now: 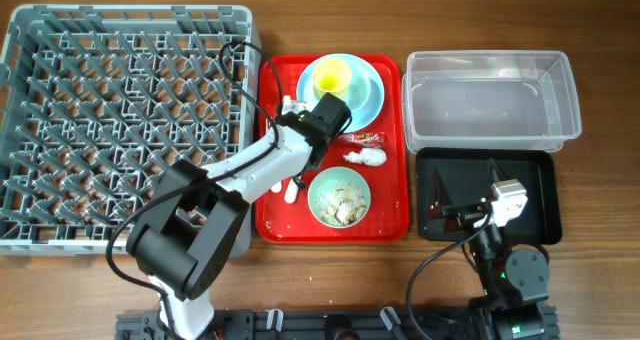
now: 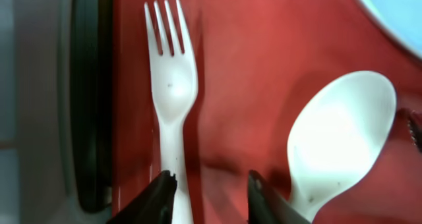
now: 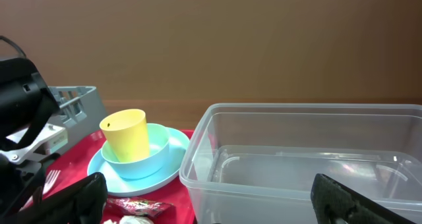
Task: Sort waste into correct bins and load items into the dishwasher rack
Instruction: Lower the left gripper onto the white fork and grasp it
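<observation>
Operator: Fork [image 2: 173, 85] location?

Observer: Flat on the red tray [image 2: 264, 46], with the spoon [image 2: 339, 138] lying at a slant to it and apart from it. The light blue plate [image 2: 395, 13] only shows at a far corner of the left wrist view.

Operator: Left gripper [image 2: 212, 194]?

Observer: Low over the tray, its 2 fingers parted with bare red between them, pinching nothing. The fork's handle runs in close by 1 finger [image 2: 161, 194]; I cannot tell whether they touch. The spoon's handle disappears by the other finger.

Operator: Axis?

Observer: The fork's long axis runs straight away from the gripper, tines at the far end and handle end toward the fingers. The jaws therefore stand across the handle, which suits a pinch. The handle sits off-centre in the gap, though. I judge a small sideways shift toward the fork would centre it and keep the spoon out.

Operator: Which arm?

Observer: Left, clearly. The right gripper [image 3: 211, 201] is spread wide, holds nothing, and faces the clear tub [image 3: 303, 138], well apart from the fork. The dishwasher rack [image 1: 120, 110] lies just beside the tray on the left arm's side.
</observation>
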You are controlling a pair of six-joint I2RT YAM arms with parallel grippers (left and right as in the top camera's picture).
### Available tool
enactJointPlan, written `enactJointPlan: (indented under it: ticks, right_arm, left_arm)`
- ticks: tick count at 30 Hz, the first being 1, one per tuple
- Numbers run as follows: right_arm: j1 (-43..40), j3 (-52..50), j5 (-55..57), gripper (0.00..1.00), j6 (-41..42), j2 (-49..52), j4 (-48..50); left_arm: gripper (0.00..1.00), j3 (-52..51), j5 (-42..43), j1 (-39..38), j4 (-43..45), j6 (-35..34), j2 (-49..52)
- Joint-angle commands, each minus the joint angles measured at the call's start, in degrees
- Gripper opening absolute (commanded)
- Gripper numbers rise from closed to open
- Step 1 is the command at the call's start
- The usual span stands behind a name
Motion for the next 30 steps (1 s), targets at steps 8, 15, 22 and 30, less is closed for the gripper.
enactJointPlan:
  ticks: [8, 15, 22, 30]
  right_arm:
    - [-0.2, -0.1, -0.2, 1.00, -0.5, -0.4, 0.2]
    - [-0.2, -0.1, -0.2, 1.00, -0.4, -0.4, 0.2]
    - [-0.2, -0.1, -0.2, 1.00, -0.4, -0.4, 0.2]
    - [-0.2, -0.1, -0.2, 1.00, -0.4, -0.4, 0.2]
  left_arm:
    - [0.39, -0.8, -5.8, -0.1, 0.1, 2.8, -0.3]
    - [0.35, -5.9, -5.7, -0.1, 5.4, 2.6, -0.3]
    - [0.22, -8.9, -1.3, -0.1, 10.1, 2.6, -0.3]
    - [0.22, -8.9, 7.5, -0.1, 11.4, 2.6, -0.3]
